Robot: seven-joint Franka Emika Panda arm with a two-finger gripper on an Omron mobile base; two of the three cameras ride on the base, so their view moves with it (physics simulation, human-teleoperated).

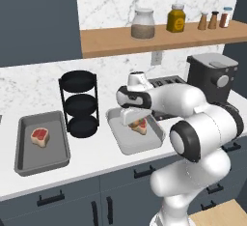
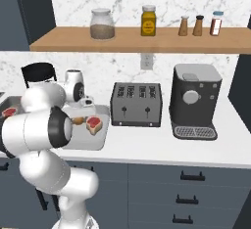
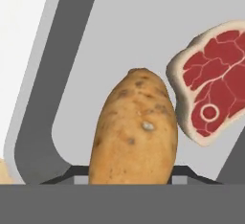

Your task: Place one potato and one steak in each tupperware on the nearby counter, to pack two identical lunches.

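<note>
**A:** Where are we on the counter (image 1: pixel 91 155)?

**B:** Two grey trays, which I take to be the tupperware. The left tray (image 1: pixel 21 160) holds one steak (image 1: pixel 40 136) and no potato I can see. The right tray (image 1: pixel 126 146), just left of the toaster (image 2: pixel 135 104), holds a second steak (image 3: pixel 213 103), and the arm is over it.

**A:** And the potato?

**B:** The potato (image 3: pixel 134 132) sits right at the gripper (image 1: pixel 129 117), standing long in the hand view, close beside that steak. It looks like the step is setting it into this tray. Whether the fingers pinch it or have let go, I cannot tell; their tips are hidden behind it.

**A:** So what next?

**B:** My judgement: if it is held, lower it, free it, then lift straight up. The left tray would then want its own potato.

**A:** Room to move?

**B:** The tray wall runs along the potato's left, the steak crowds its right. The black tiered rack (image 1: pixel 79 103) stands between the trays, so any sweep leftward should go high.
</note>
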